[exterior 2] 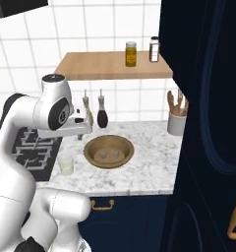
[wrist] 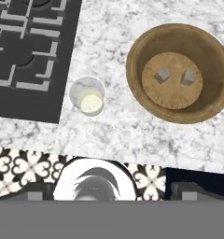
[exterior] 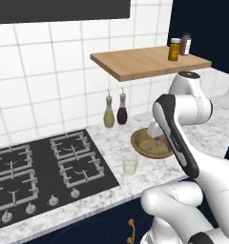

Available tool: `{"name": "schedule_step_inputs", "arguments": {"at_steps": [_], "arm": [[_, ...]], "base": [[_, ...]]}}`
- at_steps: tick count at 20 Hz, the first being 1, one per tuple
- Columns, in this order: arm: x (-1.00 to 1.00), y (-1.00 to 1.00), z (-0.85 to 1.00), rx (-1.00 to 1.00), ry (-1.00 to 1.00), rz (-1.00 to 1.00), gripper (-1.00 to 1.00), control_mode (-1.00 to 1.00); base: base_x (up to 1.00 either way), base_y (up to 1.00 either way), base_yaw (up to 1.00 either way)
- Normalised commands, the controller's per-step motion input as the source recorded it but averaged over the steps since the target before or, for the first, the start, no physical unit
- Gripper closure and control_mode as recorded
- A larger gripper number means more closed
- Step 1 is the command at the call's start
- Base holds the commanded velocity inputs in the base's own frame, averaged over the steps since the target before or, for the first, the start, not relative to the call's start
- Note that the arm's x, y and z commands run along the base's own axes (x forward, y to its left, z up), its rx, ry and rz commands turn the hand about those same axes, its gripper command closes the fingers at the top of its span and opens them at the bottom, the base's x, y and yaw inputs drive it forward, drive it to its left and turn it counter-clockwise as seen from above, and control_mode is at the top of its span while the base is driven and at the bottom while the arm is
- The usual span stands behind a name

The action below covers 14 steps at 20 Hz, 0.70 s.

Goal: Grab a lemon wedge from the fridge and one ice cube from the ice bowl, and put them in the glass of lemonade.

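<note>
The gripper (exterior 2: 82,134) hangs wide open and empty above the counter beside the ice bowl (wrist: 135,51), where two ice cubes (wrist: 163,74) lie; the glass of lemonade (wrist: 87,95) stands just beside it. This looks like the ice step. Next it should descend over one cube and close.

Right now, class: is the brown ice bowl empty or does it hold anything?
Not empty. The ice bowl holds two small grey ice cubes lying apart on its flat bottom, clear in the hand view.

The ice bowl (wrist: 179,112) appears as matt brown wood. The glass of lemonade (wrist: 87,95) is clear and smooth. The counter (wrist: 132,135) is speckled marble. The shelf (exterior: 145,64) is light wood.
</note>
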Motion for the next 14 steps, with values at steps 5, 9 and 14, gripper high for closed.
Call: {"name": "schedule_step_inputs", "arguments": {"at_steps": [5, 9, 14], "arm": [[0.16, -0.15, -0.26, -0.01, -0.06, 0.0, -1.0, -1.0], [0.48, -0.41, -0.61, -0.02, -0.05, 0.0, -1.0, -1.0], [0.43, -0.34, -0.44, -0.01, 0.01, -0.03, -1.0, -1.0]], "base": [[0.27, -0.19, 0.02], [0.0, 0.0, 0.0], [0.0, 0.0, 0.0]]}}
